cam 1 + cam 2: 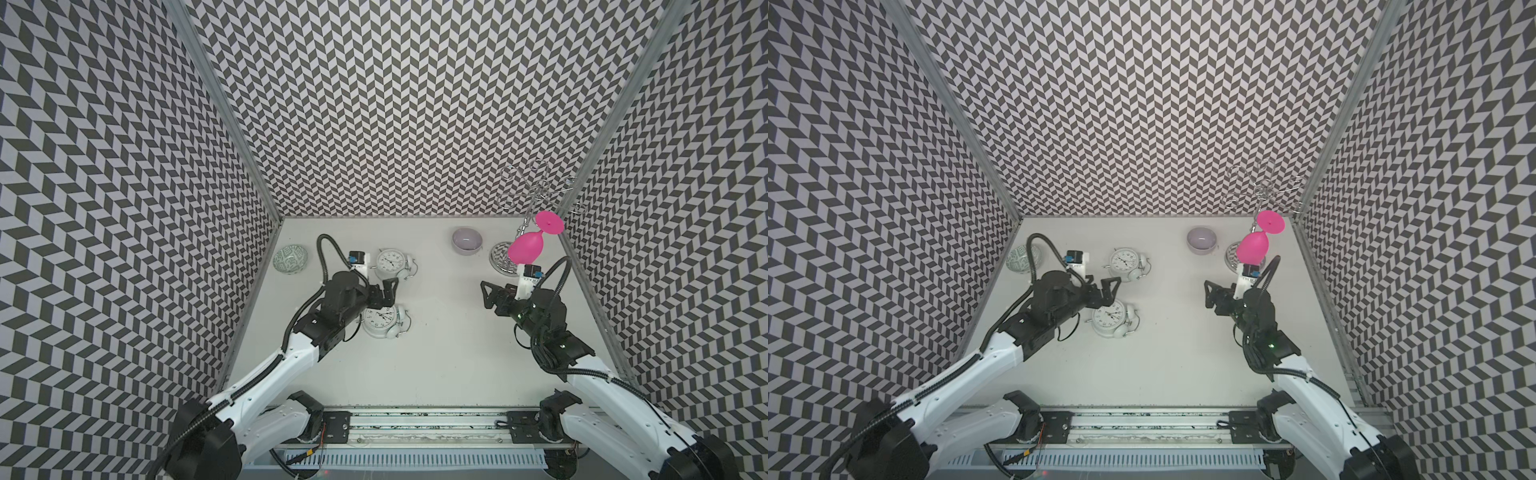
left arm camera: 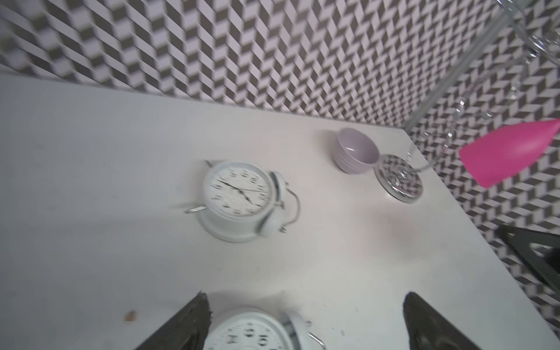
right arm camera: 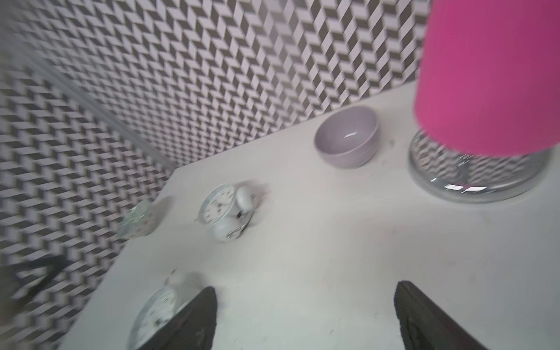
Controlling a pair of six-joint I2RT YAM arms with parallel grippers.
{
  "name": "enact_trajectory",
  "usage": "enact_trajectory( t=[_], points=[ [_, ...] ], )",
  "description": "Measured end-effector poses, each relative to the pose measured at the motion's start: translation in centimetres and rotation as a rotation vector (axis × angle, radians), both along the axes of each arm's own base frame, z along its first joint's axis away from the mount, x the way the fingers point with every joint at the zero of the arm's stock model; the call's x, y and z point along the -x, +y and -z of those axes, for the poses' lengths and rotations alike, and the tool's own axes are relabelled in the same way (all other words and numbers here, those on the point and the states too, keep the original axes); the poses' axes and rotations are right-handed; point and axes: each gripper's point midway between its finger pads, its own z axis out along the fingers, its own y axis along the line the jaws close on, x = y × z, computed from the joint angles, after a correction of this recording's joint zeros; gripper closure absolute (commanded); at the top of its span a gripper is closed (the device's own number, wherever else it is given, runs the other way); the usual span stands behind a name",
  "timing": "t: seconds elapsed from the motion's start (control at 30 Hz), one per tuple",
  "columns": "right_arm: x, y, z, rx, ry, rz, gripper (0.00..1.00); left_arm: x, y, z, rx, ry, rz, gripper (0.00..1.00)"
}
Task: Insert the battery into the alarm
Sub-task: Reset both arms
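Note:
Two white twin-bell alarm clocks lie face up on the white table. In both top views the near alarm (image 1: pixel 384 322) (image 1: pixel 1113 318) is partly under my left wrist, and the far alarm (image 1: pixel 392 264) (image 1: pixel 1126 264) lies behind it. My left gripper (image 1: pixel 388 293) (image 2: pixel 306 321) hovers between them, open and empty, with the near alarm's face (image 2: pixel 251 333) just below its jaws. My right gripper (image 1: pixel 485 296) (image 3: pixel 306 315) is open and empty over bare table at the right. The battery is not in view.
A lilac bowl (image 1: pixel 467 241) sits at the back. A green patterned bowl (image 1: pixel 291 259) is at the back left. A chrome glass rack (image 1: pixel 505 257) holds an upside-down pink glass (image 1: pixel 527 247) just behind my right wrist. Patterned walls enclose three sides.

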Motion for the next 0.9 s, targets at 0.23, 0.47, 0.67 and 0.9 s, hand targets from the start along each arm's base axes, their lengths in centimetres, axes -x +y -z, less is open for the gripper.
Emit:
enact_trajectory(
  t=[0.23,0.47,0.67,0.9],
  points=[
    [-0.5,-6.6,3.1,0.222,-0.08,0.335,0.06,0.1,8.4,3.6,-0.119,-0.166,-0.241,0.01],
    [-2.4,-9.6,3.7,0.309,-0.085,0.479,0.06,-0.1,12.6,6.3,-0.289,-0.245,-0.337,0.01],
    [-4.0,-11.4,4.9,0.347,-0.088,0.51,0.05,-1.0,14.3,5.7,-0.345,-0.345,-0.374,0.01],
    [-4.8,-12.7,4.5,0.317,-0.157,0.478,0.04,-2.8,17.1,8.2,-0.322,-0.303,-0.41,0.0]
  ],
)
